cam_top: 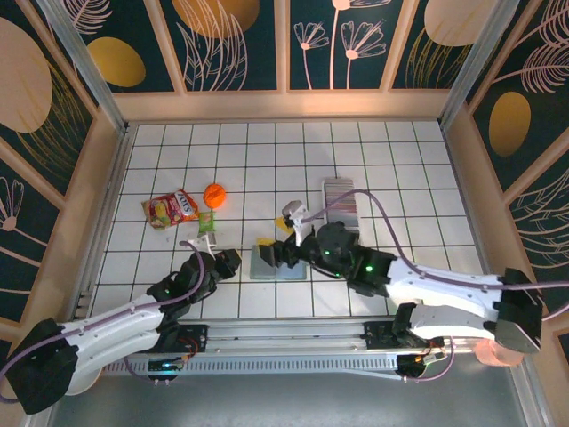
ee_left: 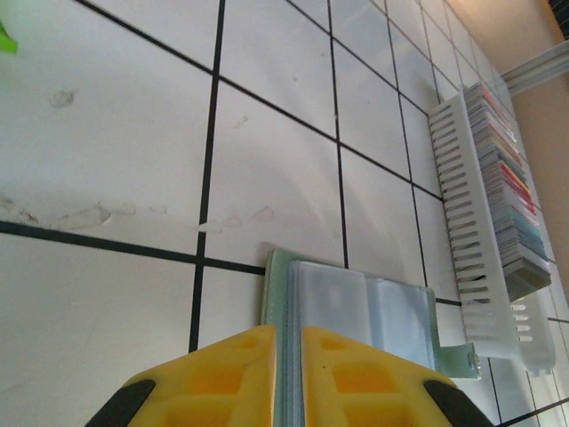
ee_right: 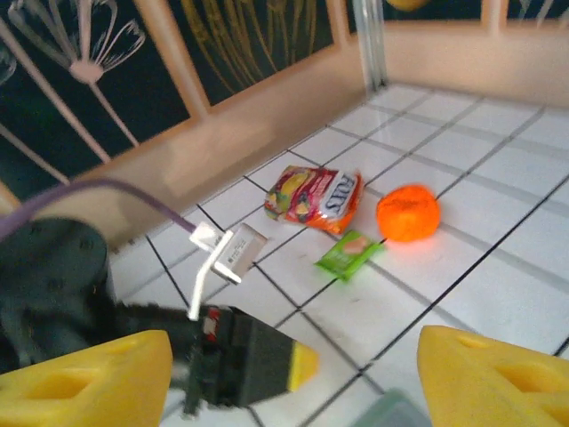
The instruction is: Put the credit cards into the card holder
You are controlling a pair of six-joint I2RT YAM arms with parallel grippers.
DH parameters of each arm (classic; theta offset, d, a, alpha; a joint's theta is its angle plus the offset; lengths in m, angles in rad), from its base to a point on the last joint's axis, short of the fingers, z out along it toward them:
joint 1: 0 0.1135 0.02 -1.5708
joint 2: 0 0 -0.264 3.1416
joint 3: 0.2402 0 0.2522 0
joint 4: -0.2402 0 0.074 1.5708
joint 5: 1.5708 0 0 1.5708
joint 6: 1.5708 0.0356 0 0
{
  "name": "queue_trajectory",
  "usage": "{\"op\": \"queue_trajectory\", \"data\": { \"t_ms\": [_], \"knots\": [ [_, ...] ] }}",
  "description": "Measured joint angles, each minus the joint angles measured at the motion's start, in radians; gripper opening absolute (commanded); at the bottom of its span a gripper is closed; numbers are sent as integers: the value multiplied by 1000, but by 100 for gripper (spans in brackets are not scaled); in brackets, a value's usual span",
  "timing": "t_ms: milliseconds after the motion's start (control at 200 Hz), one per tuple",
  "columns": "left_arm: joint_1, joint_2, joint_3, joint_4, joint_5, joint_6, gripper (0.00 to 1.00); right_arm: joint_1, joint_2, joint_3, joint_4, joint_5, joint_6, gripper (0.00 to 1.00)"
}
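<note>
Little of the task looks done: the cards (ee_left: pixel 508 169) stand edge-on in a packed row in the tray (ee_left: pixel 462 222), and the clear pockets of the holder (ee_left: pixel 356 298) look empty, so as far as I can judge every card is yet to be moved. The holder lies open and flat on the table (cam_top: pixel 178 151), in front of the tray and apart from it, between the two arms. The left gripper (ee_left: pixel 286 356) is low at the holder's near edge, its yellow fingers (ee_left: pixel 231 378) nearly together with nothing between them. The left arm stretches in low from the near left. The right arm comes in from the near right, its wrist over the holder's far side. The right gripper (ee_right: pixel 295 347) has its jaws spread wide and carries nothing; it faces left toward the orange (ee_right: pixel 408 213) and the snack bag (ee_right: pixel 316 197), away from the tray.
</note>
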Motion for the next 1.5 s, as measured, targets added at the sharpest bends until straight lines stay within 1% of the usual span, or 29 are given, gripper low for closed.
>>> {"op": "queue_trajectory", "data": {
  "t_ms": [45,135,235,335,440,525,586,651,716,881,1156,1371,1501],
  "knots": [
    [0,-8,0,-1,-5,6,18,0,-27,18,-70,-3,-136,85],
    [0,-12,0,-1,-17,15,19,-6,-50,80,-251,-21,-400,88],
    [0,-9,0,-6,-23,19,21,-66,-55,159,-441,-92,-609,91],
    [0,10,0,-6,-21,30,22,-177,-56,216,-559,-114,-791,93],
    [0,31,0,-6,-20,50,22,-307,-43,220,-659,-63,-977,92],
    [0,46,0,-5,-20,65,22,-426,19,217,-742,-10,-1107,91],
    [0,58,0,1,-20,74,22,-500,71,207,-776,12,-1169,91],
    [0,70,0,12,-19,80,22,-554,108,175,-789,45,-1222,91],
    [0,80,0,24,-19,86,22,-568,132,136,-787,81,-1263,91],
    [0,96,0,42,-8,94,22,-568,198,110,-746,113,-1326,91],
    [0,95,-3,45,-9,128,24,-568,309,108,-585,136,-1377,90],
    [0,76,-18,45,-13,142,25,-568,332,108,-584,124,-1384,90],
    [0,64,-21,43,-13,150,26,-567,336,110,-586,117,-1389,91]
  ]
}}
